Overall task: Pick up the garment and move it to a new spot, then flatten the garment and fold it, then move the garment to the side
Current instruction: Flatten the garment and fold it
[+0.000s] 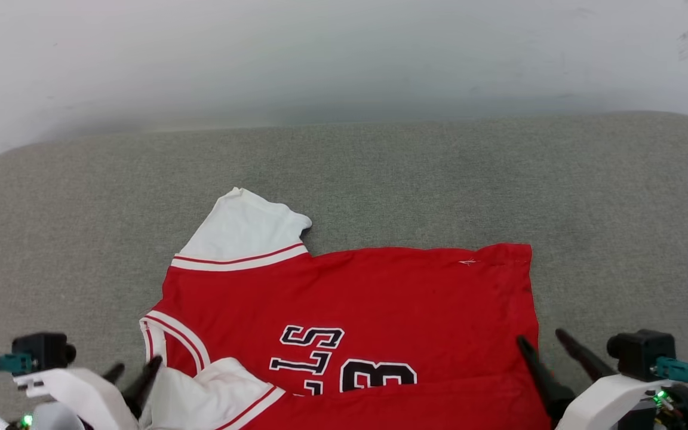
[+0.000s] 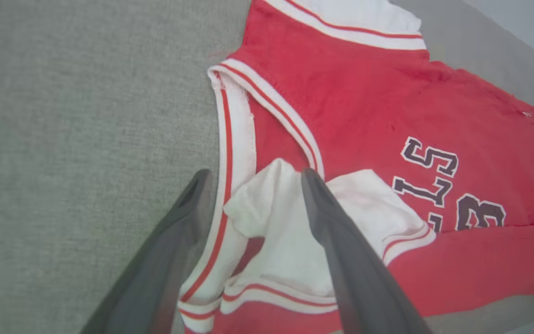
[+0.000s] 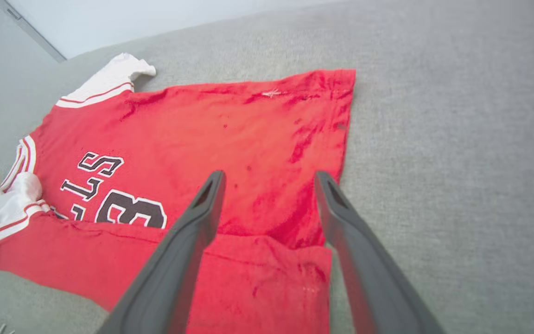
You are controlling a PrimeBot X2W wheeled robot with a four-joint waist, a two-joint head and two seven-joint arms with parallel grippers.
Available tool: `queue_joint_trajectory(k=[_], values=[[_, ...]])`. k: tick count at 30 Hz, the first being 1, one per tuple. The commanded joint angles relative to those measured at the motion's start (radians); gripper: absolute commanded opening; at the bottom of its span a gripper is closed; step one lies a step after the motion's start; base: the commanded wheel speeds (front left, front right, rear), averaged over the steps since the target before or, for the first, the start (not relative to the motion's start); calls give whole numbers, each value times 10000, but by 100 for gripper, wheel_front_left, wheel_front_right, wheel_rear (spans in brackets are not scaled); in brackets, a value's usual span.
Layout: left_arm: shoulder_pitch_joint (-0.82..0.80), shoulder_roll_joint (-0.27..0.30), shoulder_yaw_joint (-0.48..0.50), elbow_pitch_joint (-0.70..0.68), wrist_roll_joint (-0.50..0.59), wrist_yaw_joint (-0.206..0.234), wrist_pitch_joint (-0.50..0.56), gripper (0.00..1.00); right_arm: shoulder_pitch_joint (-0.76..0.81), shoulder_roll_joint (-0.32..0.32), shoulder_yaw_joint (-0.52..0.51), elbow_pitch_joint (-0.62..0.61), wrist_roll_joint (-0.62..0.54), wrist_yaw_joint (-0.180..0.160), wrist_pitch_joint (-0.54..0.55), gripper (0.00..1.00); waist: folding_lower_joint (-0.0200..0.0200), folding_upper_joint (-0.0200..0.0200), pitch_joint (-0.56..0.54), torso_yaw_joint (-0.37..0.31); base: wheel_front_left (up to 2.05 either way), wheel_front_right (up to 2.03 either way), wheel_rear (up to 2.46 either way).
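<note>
The garment (image 1: 380, 304) is a red jersey with white sleeves, striped trim and black lettering, lying on the grey padded surface with its near edge folded up over the chest print. My left gripper (image 1: 136, 370) stands open over the near white sleeve (image 2: 290, 232) by the collar, holding nothing. My right gripper (image 1: 541, 343) is open above the jersey's folded right corner (image 3: 271, 260), its fingers (image 3: 202, 218) apart with loose cloth beneath them. The far white sleeve (image 1: 242, 230) sticks out toward the back.
The grey cushioned surface (image 1: 499, 179) stretches wide behind and to both sides of the jersey. A pale wall (image 1: 344, 54) runs along its far edge. The surface's rounded corners show at far left and far right.
</note>
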Motion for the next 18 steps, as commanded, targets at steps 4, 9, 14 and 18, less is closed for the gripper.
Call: queue_joint_trajectory(k=[4,9,14,18], values=[[-660,-19,26,-205,940,109,-1012,100,-377,279,-362,173,-772,-2,-1238,100,0,0,-33,-95,0,0,0],[-1501,-203,-91,-397,1907,271,-1995,100,-804,679,-840,-165,-1622,-2,-2138,100,0,0,235,-236,0,0,0],[-2578,-443,-215,-205,2661,361,-2730,100,-1402,945,-1043,-843,-2136,-2,-2551,100,0,0,889,-479,0,0,0],[-3557,-563,-280,252,2905,250,-2864,100,-1885,1057,-1040,-1320,-2335,-2,-2666,100,0,0,1549,-734,0,0,0]])
